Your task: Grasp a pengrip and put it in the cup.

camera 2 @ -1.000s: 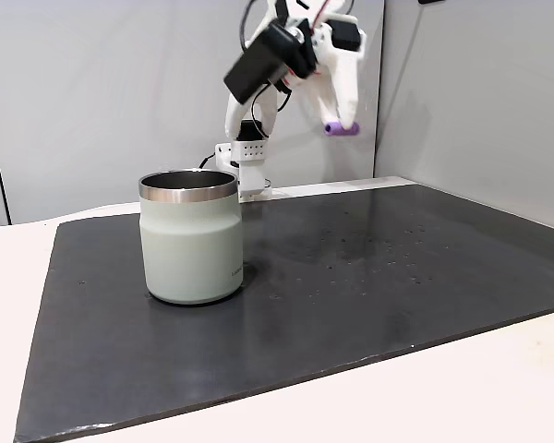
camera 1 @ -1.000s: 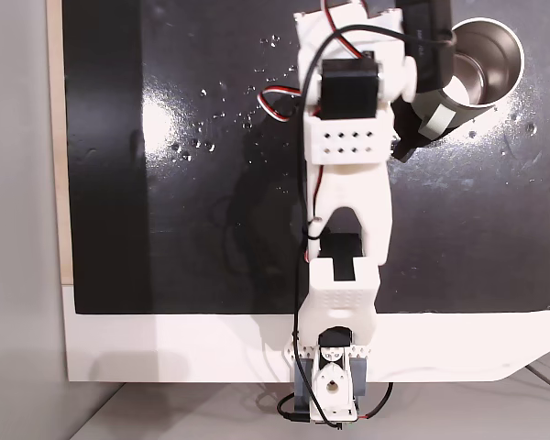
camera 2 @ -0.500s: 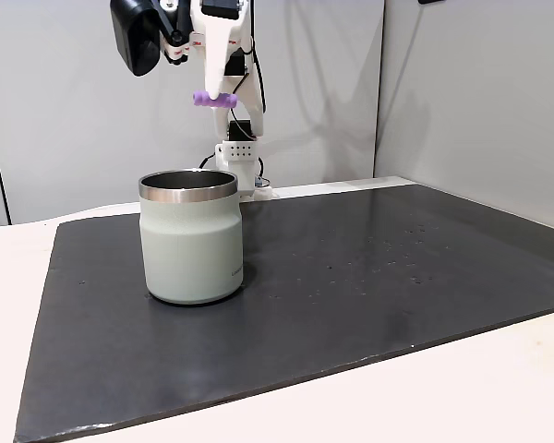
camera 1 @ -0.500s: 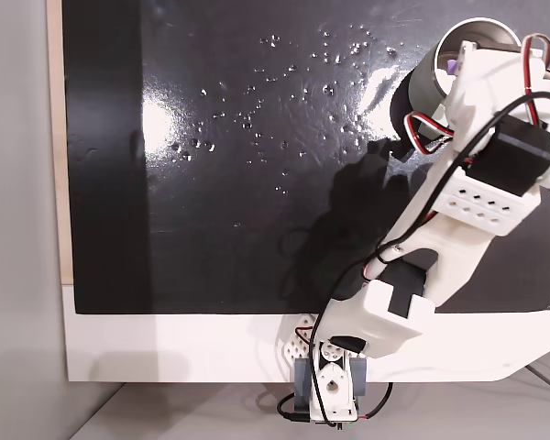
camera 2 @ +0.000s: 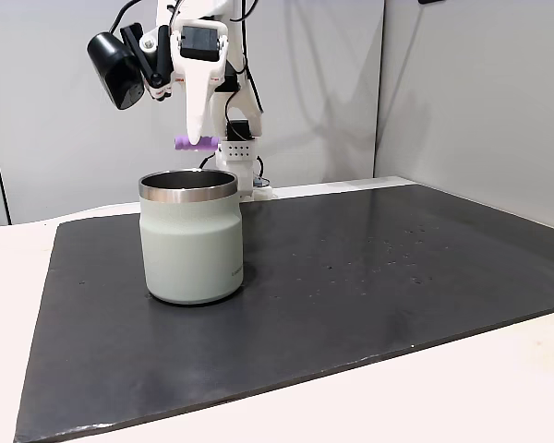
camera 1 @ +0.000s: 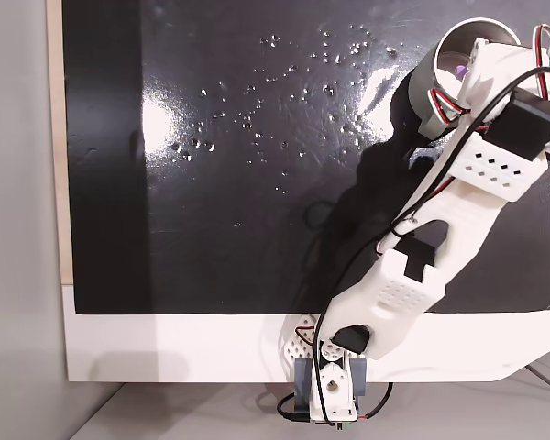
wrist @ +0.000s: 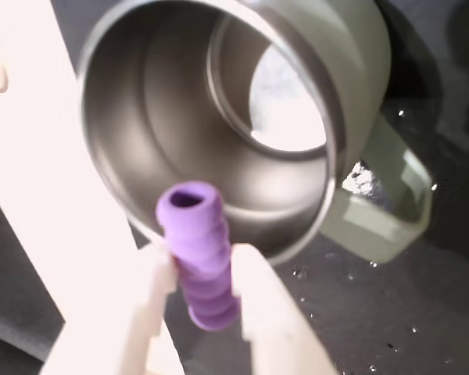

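Seen from the side fixed view, the cup point(camera 2: 189, 237) stands toward the left of the dark mat point(camera 2: 369, 277) on the desk, and the pincer point(camera 2: 199, 142) hangs just above the cup's rim, pinching the pengrip point(camera 2: 195, 142) crosswise at its tip. In the wrist view the pengrip point(wrist: 199, 254) sits between the two white fingers point(wrist: 259, 301), one end pointing toward the cup's open mouth point(wrist: 219, 117), near the rim rather than over the centre.

The pengrip looks soft, ribbed and very light; I judge the ribs give the fingers good purchase, and a hold around its middle, as here, suits it. Being so light and rubbery it may cling to a finger when let go, or bounce off the steel rim.

In the top-down fixed view the arm covers much of the cup point(camera 1: 440, 69), and the pengrip point(camera 1: 459, 70) shows as a small purple speck. The cup's bottom is glare-washed in the wrist view
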Robot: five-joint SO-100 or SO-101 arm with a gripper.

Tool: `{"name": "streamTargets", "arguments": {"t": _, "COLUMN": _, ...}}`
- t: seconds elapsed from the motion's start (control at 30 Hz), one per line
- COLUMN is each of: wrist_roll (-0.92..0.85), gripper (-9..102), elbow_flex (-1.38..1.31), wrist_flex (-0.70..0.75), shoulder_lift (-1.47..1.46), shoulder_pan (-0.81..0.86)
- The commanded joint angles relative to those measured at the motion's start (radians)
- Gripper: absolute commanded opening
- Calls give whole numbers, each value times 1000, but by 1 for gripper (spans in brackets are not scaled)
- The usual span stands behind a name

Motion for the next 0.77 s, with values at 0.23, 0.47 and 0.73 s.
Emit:
{"name": "streamTargets", "arguments": {"t": 0.23, "wrist_roll": 9, "gripper": 0, "elbow_flex": -109, "wrist_flex": 2, "shoulder_lift": -61, "shoulder_pan": -3}}
{"name": "streamTargets", "arguments": {"t": 0.47, "wrist_roll": 51, "gripper": 14, "elbow_flex": -179, "wrist_flex": 2, "shoulder_lift": -84, "shoulder_pan": 14}}
{"name": "streamTargets", "arguments": {"t": 0.73, "wrist_roll": 54, "gripper": 14, "elbow_flex": -176, "wrist_flex": 5, "shoulder_lift": -72, "shoulder_pan": 17}}
